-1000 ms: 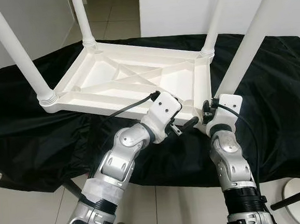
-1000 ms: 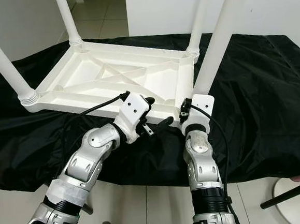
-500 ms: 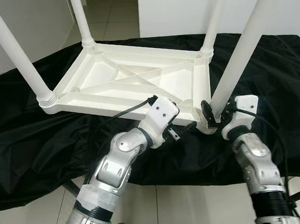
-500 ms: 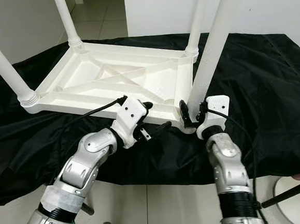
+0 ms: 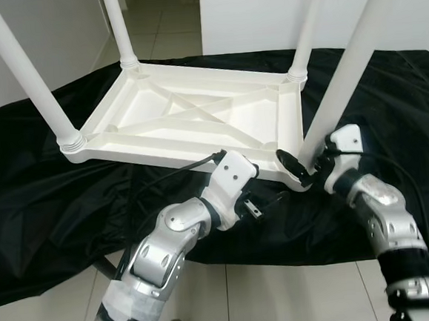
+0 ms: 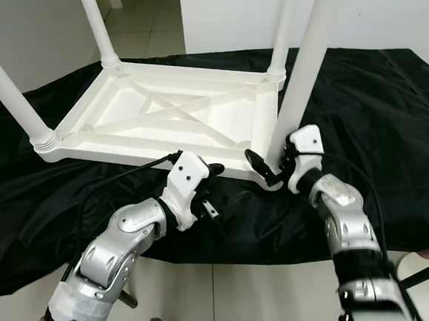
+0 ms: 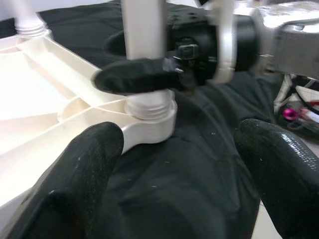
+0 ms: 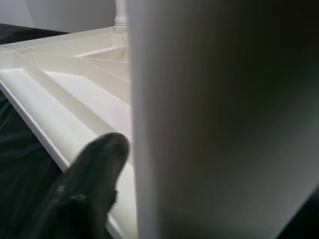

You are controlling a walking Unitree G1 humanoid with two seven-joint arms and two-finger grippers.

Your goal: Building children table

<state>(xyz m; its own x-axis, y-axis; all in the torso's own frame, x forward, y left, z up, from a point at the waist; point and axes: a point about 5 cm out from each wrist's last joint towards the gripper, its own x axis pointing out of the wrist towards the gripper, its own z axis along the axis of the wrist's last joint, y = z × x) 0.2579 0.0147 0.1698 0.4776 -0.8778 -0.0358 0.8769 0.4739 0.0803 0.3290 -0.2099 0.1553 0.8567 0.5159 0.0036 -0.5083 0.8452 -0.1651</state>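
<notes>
Nearest to us, our left arm reached forward over the front edge of the black cloth (image 5: 46,196), and our left gripper (image 5: 266,201) hovered low above the cloth just short of the table's near right corner. Its two fingers (image 7: 84,164) stood wide apart with nothing between them, pointed at the socket of the nearest leg.

Just beyond, on the right, our right gripper (image 6: 271,167) was at the base of the near right leg (image 5: 342,83). One black finger (image 5: 290,164) lay against the side of the leg just above its threaded collar, and in the left wrist view a finger crossed in front of the leg while another showed behind it, so the gripper sat closed around the leg. In the right wrist view the leg stood very close, with one finger (image 8: 89,184) beside it.

The white children's table (image 5: 189,118) lay upside down on the cloth, its ribbed underside facing up. All four legs stood upright in its corners: the near left leg (image 5: 26,75), the far left leg (image 5: 117,27) and the far right leg (image 5: 304,27) joined the one we held.

Behind the cloth we saw tiled floor (image 5: 155,24) and white walls (image 5: 255,12).
</notes>
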